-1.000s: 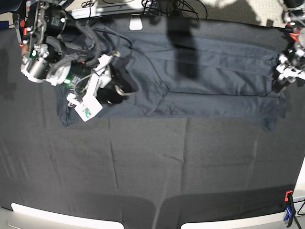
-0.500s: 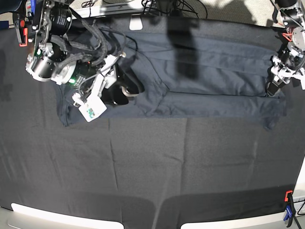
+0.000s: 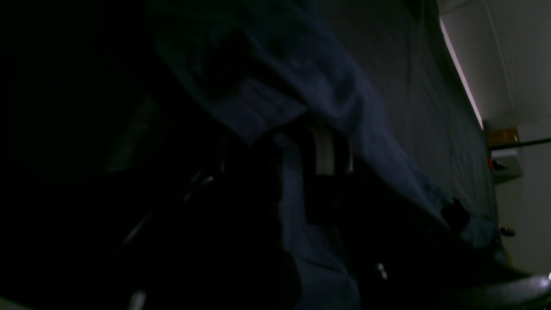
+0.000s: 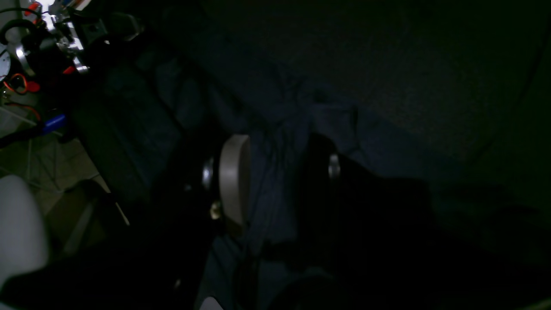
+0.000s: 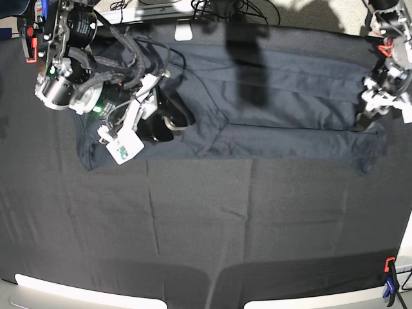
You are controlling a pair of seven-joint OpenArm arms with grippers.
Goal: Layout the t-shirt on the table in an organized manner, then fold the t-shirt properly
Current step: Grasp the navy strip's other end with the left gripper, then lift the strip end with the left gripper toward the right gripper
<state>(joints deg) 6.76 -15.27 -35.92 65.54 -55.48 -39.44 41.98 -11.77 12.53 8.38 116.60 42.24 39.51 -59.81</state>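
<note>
T-shirt (image 5: 270, 103) spread across upper frame on table (image 5: 206, 225). Right gripper (image 4: 275, 172) jaws apart, hovering well above cloth upper left; left gripper (image 5: 368, 117) upper right, part open near hem, prob. to pull fabric taut.

The base view is evenly lit from above, fairly sharp, with barrel distortion bending the counter (image 5: 206, 244) edges at the corners. A soft vertical shadow falls across the t-shirt (image 5: 283, 96) near the top centre. Both wrist views are very dim — most of each frame is near black. In the left wrist view, a bright strip glares along the far edge at upper right; the cloth looks blurred, perhaps from motion. The right wrist view shows light mainly along its left side.
</note>
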